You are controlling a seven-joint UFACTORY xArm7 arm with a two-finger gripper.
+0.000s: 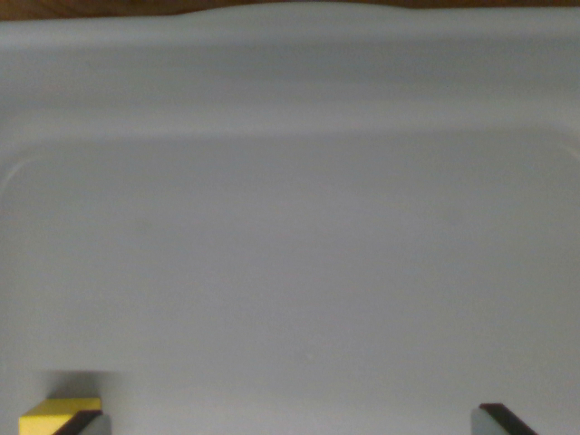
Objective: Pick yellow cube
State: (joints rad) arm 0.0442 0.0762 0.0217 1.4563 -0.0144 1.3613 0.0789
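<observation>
The yellow cube (56,415) shows only as a small yellow corner at the bottom of the wrist view's left, lying on the floor of a pale grey tray (290,236). My gripper (294,424) is open: its two dark fingertips peek in at the bottom edge, one (83,423) touching or just overlapping the cube's inner side, the other (498,420) far off at the wrist view's right. The cube sits at the outer side of the left finger, not between the two. Most of the cube is cut off by the frame.
The tray's raised far wall (290,63) runs across the top, with a strip of brown wooden surface (91,9) beyond it. A rounded inner corner of the tray (23,168) shows at the wrist view's left.
</observation>
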